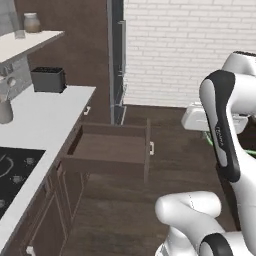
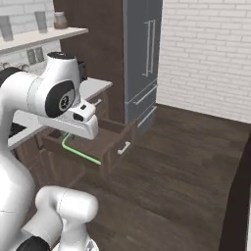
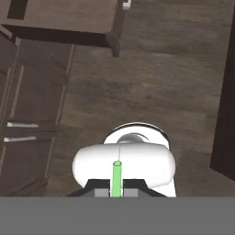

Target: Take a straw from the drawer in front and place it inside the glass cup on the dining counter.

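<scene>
My gripper point(image 3: 116, 193) is shut on the thin light-green straw point(image 3: 116, 177), which stands up between the two dark tips. In the right base view the straw point(image 2: 82, 154) slants down and right from under the hand point(image 2: 73, 122), hanging over the front of the open drawer point(image 2: 100, 139). A short green piece of the straw point(image 1: 209, 140) shows beside the forearm in the left base view. The dark-brown drawer point(image 1: 107, 148) stands pulled out from the cabinets, its inside bare. The glass cup is out of view, and the dining counter's dark side shows at the right edge.
A white worktop point(image 1: 45, 117) with a black hob point(image 1: 15, 172) and a dark toaster point(image 1: 48, 80) runs along the left. A tall grey fridge point(image 2: 144, 54) stands behind the drawer. Dark wooden floor point(image 2: 176, 162) spreads to the right. A dark panel point(image 2: 241, 196) edges the right.
</scene>
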